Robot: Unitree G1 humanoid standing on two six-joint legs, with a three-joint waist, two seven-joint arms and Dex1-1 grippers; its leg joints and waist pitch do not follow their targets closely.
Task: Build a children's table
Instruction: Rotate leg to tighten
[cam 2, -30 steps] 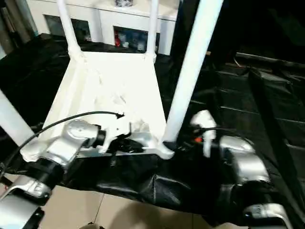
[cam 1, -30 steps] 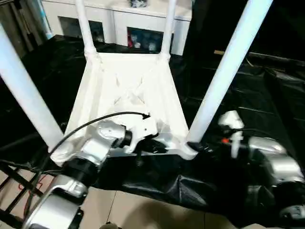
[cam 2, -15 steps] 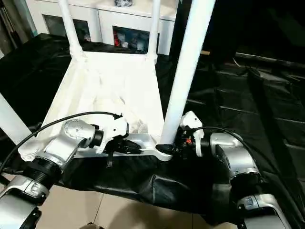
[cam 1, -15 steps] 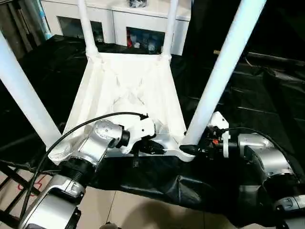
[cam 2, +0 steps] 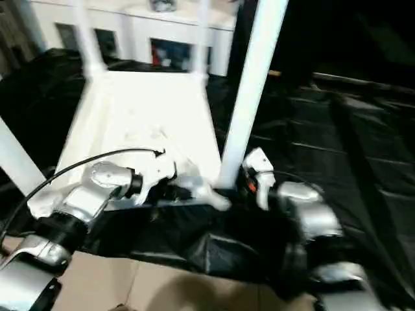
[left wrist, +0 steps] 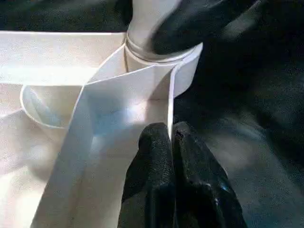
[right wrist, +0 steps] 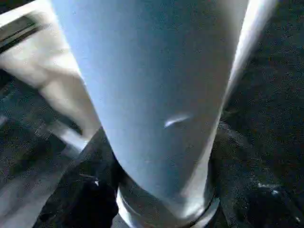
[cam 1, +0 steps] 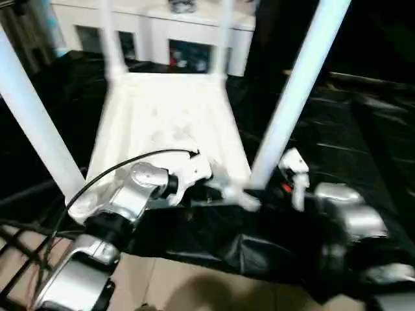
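Note:
The children's table (cam 1: 168,116) lies upside down on black sheeting, its four white legs standing up. My left gripper (left wrist: 171,142) is shut on the thin rim wall of the top, just beside the near right corner socket (left wrist: 185,71). My right gripper (cam 1: 269,188) is at the base of the near right leg (cam 1: 292,97). One of its black fingers (left wrist: 204,23) lies pressed around that leg just above the socket. The right wrist view has the leg (right wrist: 161,95) close up, with a black finger (right wrist: 80,190) against its side.
A white cabinet (cam 1: 188,32) with glass-fronted compartments stands behind the table. Black sheeting (cam 1: 363,129) covers the ground to the right and back. Light floor tiles (cam 1: 181,291) show at the near edge. A black cable (cam 1: 117,168) arcs over my left forearm.
My right gripper has moved left to the near right leg's base and its fingers have closed in on it. The left gripper keeps its pinch on the rim. The head camera has shifted.

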